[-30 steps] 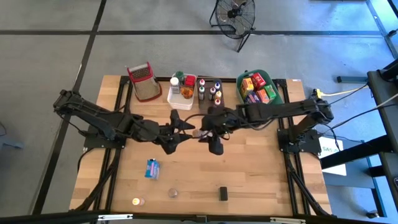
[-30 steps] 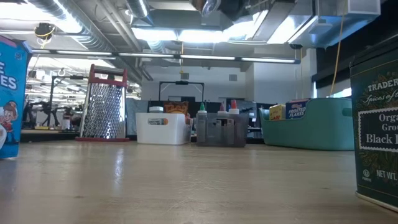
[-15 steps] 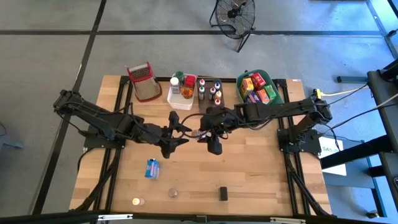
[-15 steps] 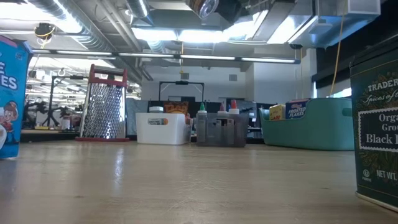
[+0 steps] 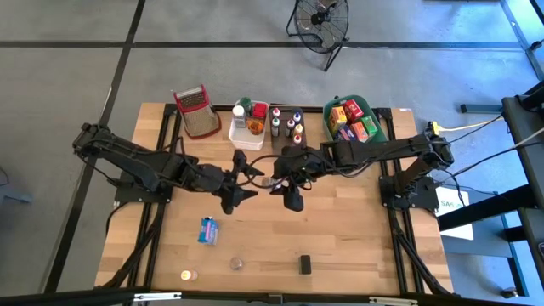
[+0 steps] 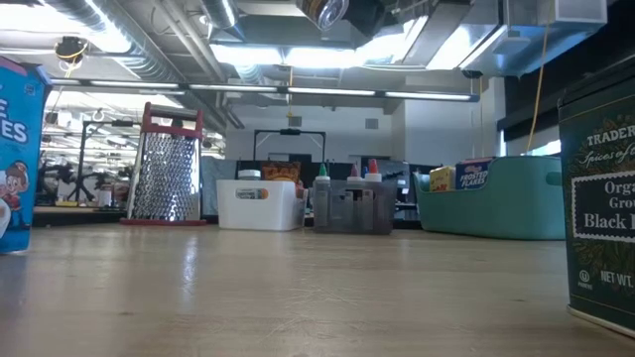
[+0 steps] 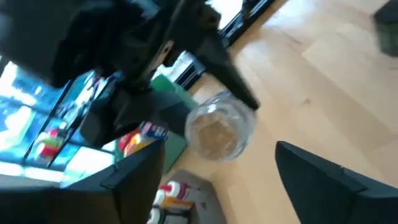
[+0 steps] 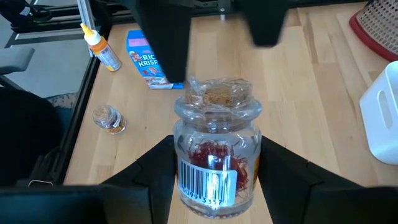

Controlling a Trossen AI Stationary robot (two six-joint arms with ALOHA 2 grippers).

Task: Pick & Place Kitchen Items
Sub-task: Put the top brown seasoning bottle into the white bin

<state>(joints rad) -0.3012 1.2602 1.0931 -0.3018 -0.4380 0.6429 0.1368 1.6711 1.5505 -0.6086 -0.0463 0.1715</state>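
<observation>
A small clear glass jar (image 8: 214, 158) with a cork stopper and red threads inside hangs over the table's middle, shut in my right gripper (image 8: 214, 171). In the high view the jar (image 5: 269, 181) sits between the two arms. My left gripper (image 7: 230, 177) is open just left of it, a finger on either side of the stopper end (image 7: 219, 127) without touching. More kitchen items stand near the table's near edge: a blue cereal box (image 5: 207, 229), a little jar, a small squeeze bottle and a dark tin (image 5: 305, 263). My right gripper pinches the jar's glass body (image 8: 186, 155) between its two fingers, at the labelled lower half. It comes slanting down from the table's right. The jar is lifted clear of the table, its cork end (image 8: 214, 94) pointing away toward the left arm.
Along the far edge stand a red-rimmed box grater (image 5: 194, 110), a white bin (image 5: 246, 134), a grey rack of bottles (image 5: 287, 123) and a green bin (image 5: 371, 117) of boxes. The low view shows the tin (image 6: 600, 208) close at right and the blue box (image 6: 15, 149) at left.
The jar in my right gripper has shifted slightly and shows a little more at the top of the low view. My left gripper stays open beside it.
</observation>
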